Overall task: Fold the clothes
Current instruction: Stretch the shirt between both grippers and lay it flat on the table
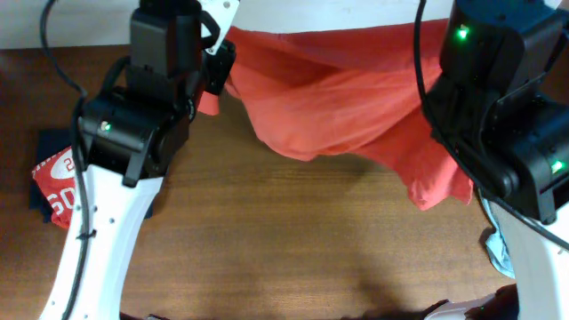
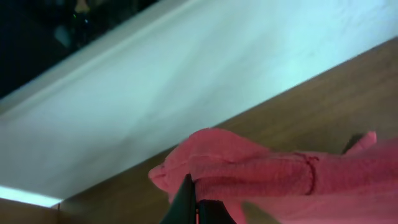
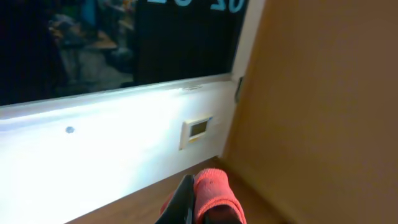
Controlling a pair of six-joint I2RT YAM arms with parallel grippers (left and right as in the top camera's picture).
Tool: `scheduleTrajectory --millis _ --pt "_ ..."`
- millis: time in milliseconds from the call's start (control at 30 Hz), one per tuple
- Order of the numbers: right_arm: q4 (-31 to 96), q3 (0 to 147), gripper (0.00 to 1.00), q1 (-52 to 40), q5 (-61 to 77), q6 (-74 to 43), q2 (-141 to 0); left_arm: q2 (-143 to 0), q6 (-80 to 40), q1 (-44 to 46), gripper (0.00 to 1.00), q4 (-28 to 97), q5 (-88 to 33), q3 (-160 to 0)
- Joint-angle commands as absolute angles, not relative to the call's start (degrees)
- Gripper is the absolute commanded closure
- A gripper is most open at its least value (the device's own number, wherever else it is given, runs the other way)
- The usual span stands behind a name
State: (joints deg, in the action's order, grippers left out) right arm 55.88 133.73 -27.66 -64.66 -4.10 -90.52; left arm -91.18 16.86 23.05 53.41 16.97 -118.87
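An orange-red T-shirt [image 1: 338, 98] hangs stretched across the back of the table between both arms, sagging in the middle. My left gripper [image 2: 194, 205] is shut on its bunched edge [image 2: 249, 171] at the back left; in the overhead view the arm covers the jaws. My right gripper [image 3: 194, 205] is shut on a folded hem of the same shirt [image 3: 214, 193] at the back right, out of frame in the overhead view. Another orange-red shirt [image 1: 55, 187] with white lettering lies folded at the left edge on a dark navy one [image 1: 49, 142].
A pale grey-blue cloth [image 1: 500, 253] shows at the right edge beside the right arm. A white wall ledge [image 2: 186, 81] runs along the table's far side. Bare wooden tabletop [image 1: 311, 240] fills the middle and front.
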Motion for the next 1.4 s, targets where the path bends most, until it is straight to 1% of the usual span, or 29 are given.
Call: scheduleTrajectory --millis 0,67,200,267,400,533,633,700,800,867,1067,1233,1367 --pt "58.13 134.65 0.96 -25.45 -50.94 -16.05 -89.1 -89.69 17.8 22.7 1.0 53.3 17.56 -120.51" --pt "61.25 134.65 0.96 -24.75 -43.44 -26.74 -89.08 -89.71 17.65 22.7 1.0 53.69 17.5 -120.49" --pt "64.77 134.65 0.96 -21.3 -29.54 -38.44 -89.12 -89.69 17.63 22.7 1.0 54.81 17.39 -120.49" --pt "65.76 134.65 0.96 -17.54 -20.1 -42.22 -89.3 -89.69 17.63 22.7 1.0 55.83 17.39 -120.49" --pt "66.04 134.65 0.96 -9.23 -8.45 -42.68 -89.62 -89.58 17.67 22.7 1.0 56.21 18.5 -120.51" --pt "68.45 134.72 0.96 2.37 -0.84 -38.94 -89.45 -88.99 17.78 22.13 1.0 56.21 24.47 -120.92" --pt "70.54 134.69 0.96 12.03 5.5 -34.2 -89.45 -88.71 19.46 20.51 1.0 56.16 24.93 -122.65" --pt "71.02 134.69 0.96 18.26 12.56 -28.36 -89.45 -88.68 19.44 19.03 1.0 56.07 24.88 -124.81" --pt "71.24 134.69 0.96 24.27 25.78 -19.2 -89.43 -88.68 20.21 17.91 1.0 55.77 24.21 -128.51" --pt "72.31 134.69 0.96 25.87 28.82 -16.62 -89.3 -88.68 21.61 17.96 1.0 55.81 22.72 -131.52" --pt "74.85 134.69 0.96 25.74 28.97 -10.0 -88.27 -88.68 24.21 19.38 1.0 58.61 22.74 -140.07" --pt "75.05 134.69 0.96 25.41 28.93 -9.85 -86.21 -88.12 24.36 19.4 1.0 64.31 22.72 -145.12" --pt "75.29 134.69 0.96 25.41 28.91 -10.02 -83.18 -86.59 25.08 21.21 1.0 68.9 22.79 -149.18"
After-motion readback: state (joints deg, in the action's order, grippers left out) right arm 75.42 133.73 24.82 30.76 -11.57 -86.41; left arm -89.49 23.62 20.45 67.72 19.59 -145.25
